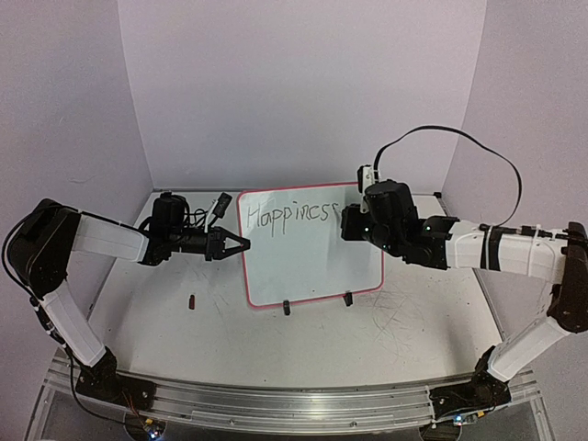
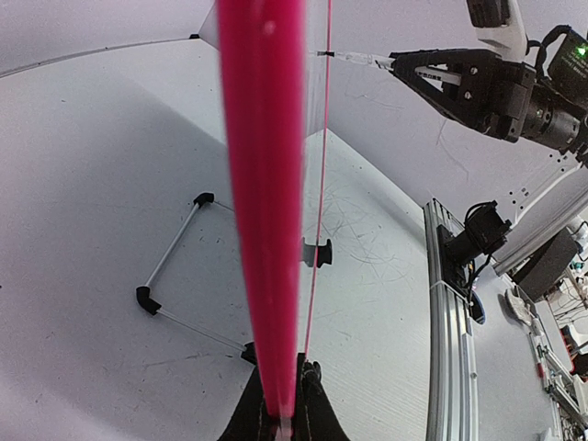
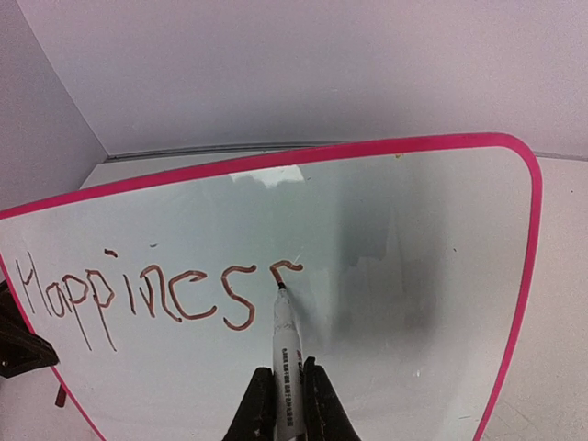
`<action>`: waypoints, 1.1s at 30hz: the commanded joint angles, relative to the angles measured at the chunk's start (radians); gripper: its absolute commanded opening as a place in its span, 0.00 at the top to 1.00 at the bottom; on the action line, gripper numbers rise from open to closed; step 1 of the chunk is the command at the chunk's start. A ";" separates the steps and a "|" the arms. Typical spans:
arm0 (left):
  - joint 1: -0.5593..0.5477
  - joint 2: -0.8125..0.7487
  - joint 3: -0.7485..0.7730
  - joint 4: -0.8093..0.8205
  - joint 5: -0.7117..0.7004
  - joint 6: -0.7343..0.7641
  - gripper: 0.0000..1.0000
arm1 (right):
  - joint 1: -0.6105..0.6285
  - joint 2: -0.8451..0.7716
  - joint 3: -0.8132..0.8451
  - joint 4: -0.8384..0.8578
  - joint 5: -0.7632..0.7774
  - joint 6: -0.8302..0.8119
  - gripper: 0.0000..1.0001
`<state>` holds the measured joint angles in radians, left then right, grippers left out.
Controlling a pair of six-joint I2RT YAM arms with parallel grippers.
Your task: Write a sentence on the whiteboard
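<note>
Standing tilted back near the middle of the tabletop point(image 1: 395, 340), the whiteboard point(image 1: 312, 262) rests on two small black clip feet point(image 1: 287, 308) along its 6 o'clock edge, with its pink frame all round. The sentence point(image 1: 294, 216) runs across the upper part of the board from the 10 o'clock corner toward 1 o'clock. So far it reads "Happines" plus the top curl of one more letter, in thin strokes that look dark from above and reddish brown in the right wrist view.

The left end effector point(image 1: 241, 244) meets the board at its 9 o'clock edge. In the left wrist view its fingers point(image 2: 308, 404) are closed tight on the pink frame, which runs straight up the picture from between them.

The right end effector point(image 1: 347, 223) comes in from 3 o'clock and sits over the upper right part of the board. Its fingers point(image 3: 317, 409) are closed on a white marker point(image 3: 285, 354), gripped low on the barrel and pointing toward 12 o'clock in that view. The marker's dark tip touches the board at the lower end of the unfinished curl, just to the 3 o'clock side of the last full letter.

A small dark piece point(image 1: 192, 300) lies on the tabletop at about 8 o'clock from the board, apart from it; what it is cannot be made out. A black cable point(image 1: 459, 138) loops above the right arm.
</note>
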<state>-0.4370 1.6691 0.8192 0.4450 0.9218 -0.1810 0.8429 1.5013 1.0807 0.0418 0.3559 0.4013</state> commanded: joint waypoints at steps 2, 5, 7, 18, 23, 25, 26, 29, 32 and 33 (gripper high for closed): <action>-0.005 -0.006 0.027 -0.038 -0.034 0.043 1.00 | 0.000 -0.043 -0.013 -0.023 0.052 0.016 1.00; -0.005 -0.006 0.028 -0.038 -0.033 0.043 1.00 | 0.000 -0.053 -0.020 -0.033 0.064 0.020 1.00; -0.005 -0.005 0.029 -0.038 -0.034 0.043 1.00 | 0.001 -0.056 -0.024 -0.040 0.067 0.021 1.00; -0.006 -0.005 0.031 -0.038 -0.033 0.041 1.00 | 0.024 -0.030 -0.030 -0.042 0.029 0.041 1.00; -0.006 -0.008 0.029 -0.038 -0.035 0.040 1.00 | 0.035 0.000 -0.001 -0.041 0.022 0.042 1.00; -0.006 -0.009 0.027 -0.038 -0.036 0.040 1.00 | 0.036 0.009 0.010 -0.032 0.023 0.037 1.00; -0.007 -0.009 0.027 -0.039 -0.036 0.040 1.00 | 0.035 0.012 0.022 -0.026 0.024 0.031 1.00; -0.006 -0.008 0.029 -0.039 -0.036 0.040 1.00 | 0.036 0.007 0.061 -0.021 0.018 0.012 1.00; -0.006 -0.009 0.025 -0.038 -0.041 0.040 1.00 | 0.044 -0.079 0.032 0.000 -0.005 -0.010 1.00; -0.006 -0.010 0.024 -0.038 -0.042 0.041 1.00 | 0.045 -0.116 0.005 0.010 -0.003 -0.014 1.00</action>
<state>-0.4374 1.6691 0.8192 0.4450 0.9234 -0.1802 0.8784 1.5005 1.0899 0.0030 0.3636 0.4181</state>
